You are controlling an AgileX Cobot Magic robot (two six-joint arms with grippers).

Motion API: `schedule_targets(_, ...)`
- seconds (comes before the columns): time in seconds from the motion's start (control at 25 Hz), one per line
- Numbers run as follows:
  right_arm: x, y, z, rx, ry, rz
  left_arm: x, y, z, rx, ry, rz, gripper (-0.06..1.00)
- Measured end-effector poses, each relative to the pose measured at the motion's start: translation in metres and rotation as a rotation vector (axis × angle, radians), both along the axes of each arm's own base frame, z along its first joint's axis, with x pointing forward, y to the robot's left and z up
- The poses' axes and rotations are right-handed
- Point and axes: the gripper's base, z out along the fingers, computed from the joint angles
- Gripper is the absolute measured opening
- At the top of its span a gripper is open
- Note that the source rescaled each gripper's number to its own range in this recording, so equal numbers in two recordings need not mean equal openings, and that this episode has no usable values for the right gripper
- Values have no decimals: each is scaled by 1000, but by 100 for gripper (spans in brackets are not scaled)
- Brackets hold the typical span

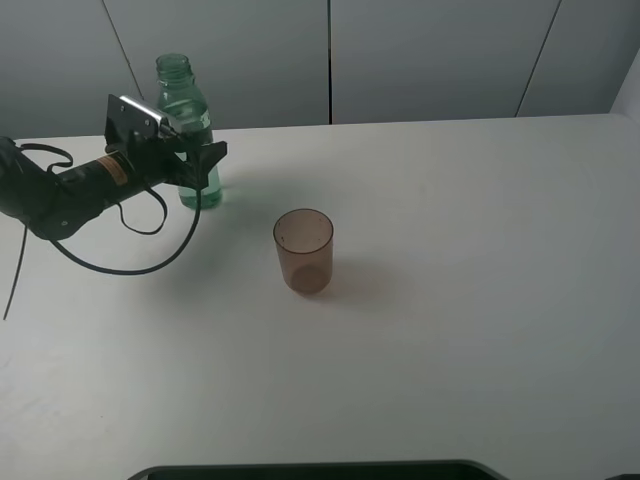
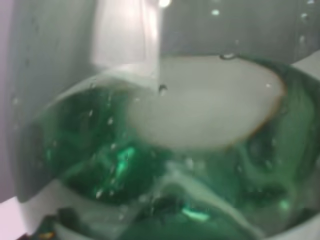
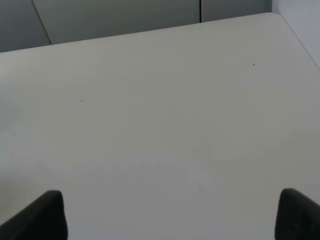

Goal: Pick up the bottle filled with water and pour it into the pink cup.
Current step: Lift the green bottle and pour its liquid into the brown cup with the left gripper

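Note:
The bottle [image 1: 187,110], clear green plastic with an open threaded neck and water inside, stands upright at the back left of the white table [image 1: 450,300]. My left gripper [image 1: 203,160] reaches in from the left and its jaws close around the bottle's middle. In the left wrist view the bottle [image 2: 165,150] fills the frame and the fingers are hidden. The pink cup [image 1: 303,250], a translucent brownish-pink tumbler, stands upright to the right of the bottle and nearer the front. My right gripper [image 3: 172,215] is open over bare table; only its fingertips [image 3: 45,215] show.
A grey panelled wall [image 1: 400,50] runs behind the table's back edge. A black cable [image 1: 130,265] loops from the left arm onto the table. A dark edge [image 1: 320,470] lies along the front.

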Motion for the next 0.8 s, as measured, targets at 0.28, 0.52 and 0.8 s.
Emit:
schedule_targets(0.28, 0, 0, 0, 0, 0, 0, 16, -10, 51, -33, -120, -89, 2)
schedule_targets(0.52, 0, 0, 0, 0, 0, 0, 23, -19, 68, -36, -126, -199, 2)
schedule_targets(0.8, 0, 0, 0, 0, 0, 0, 18, -29, 68, 126, -204, -396, 2)
